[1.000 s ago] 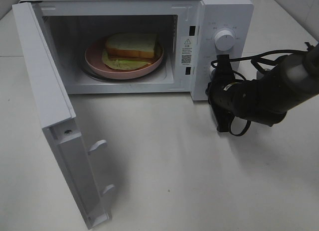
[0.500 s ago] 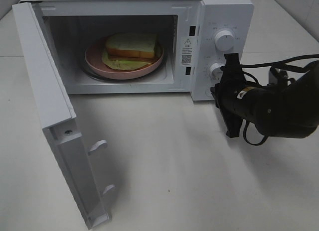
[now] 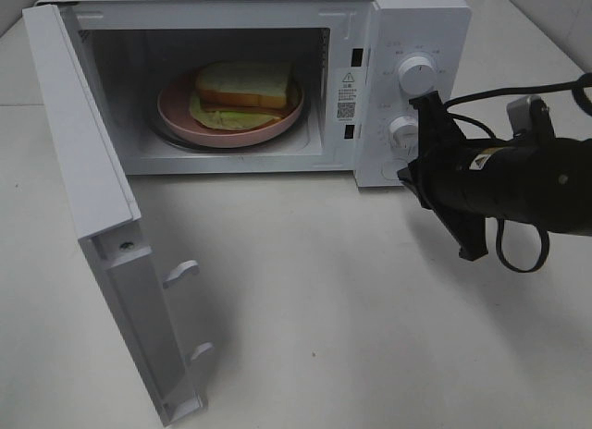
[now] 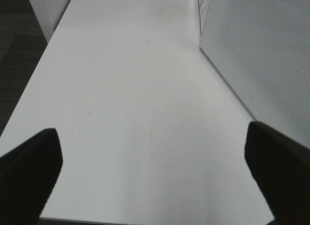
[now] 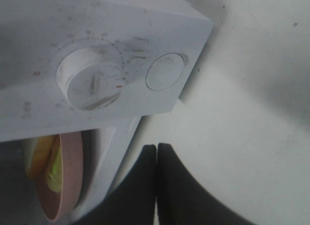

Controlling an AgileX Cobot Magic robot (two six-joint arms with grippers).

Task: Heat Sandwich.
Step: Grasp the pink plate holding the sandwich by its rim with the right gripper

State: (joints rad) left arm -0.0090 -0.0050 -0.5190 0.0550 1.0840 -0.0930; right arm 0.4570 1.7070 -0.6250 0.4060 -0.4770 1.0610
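- My right end effector (image 5: 156, 152) is clenched, its fingers pressed together with nothing between them.
- It hangs just in front of the microwave's (image 3: 425, 13) control panel, close to the lower knob (image 3: 403, 128). I cannot tell whether it touches the knob.
- My left end effector (image 4: 155, 179) is released, with its fingers wide apart over bare worktop (image 3: 324, 309), and it holds nothing.
- The sandwich (image 3: 245, 85) lies on the pink plate (image 3: 176, 115) inside the microwave's cavity, with bread on top and a green leaf showing along its front edge.
- The door (image 3: 83, 170) stands wide open, swung out on the left of the high view.
- From the right wrist I see the plate's rim and a yellow-green edge of the sandwich through the opening, next to the panel.
- The upper knob (image 3: 416, 75) sits apart from the arm.
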